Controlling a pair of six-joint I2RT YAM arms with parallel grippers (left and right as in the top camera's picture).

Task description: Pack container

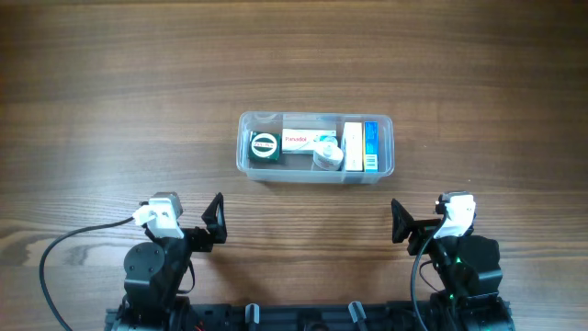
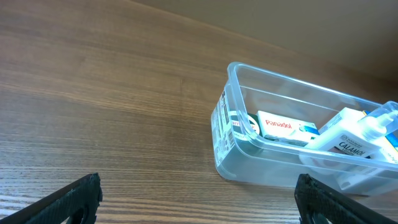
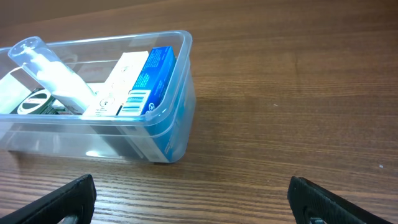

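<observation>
The clear plastic container (image 1: 250, 167) stands at the table's middle and holds a green square box (image 1: 264, 145), a Panadol box (image 1: 299, 140), a white bottle (image 1: 328, 154), a white box (image 1: 353, 147) and a blue box (image 1: 371, 145). It also shows in the left wrist view (image 2: 249, 163) and the right wrist view (image 3: 177, 118). My left gripper (image 1: 217, 221) is open and empty near the front left, short of the container. My right gripper (image 1: 401, 221) is open and empty near the front right.
The wooden table (image 1: 110, 110) surrounds the container. A black cable (image 1: 64, 244) loops by the left arm's base at the front edge.
</observation>
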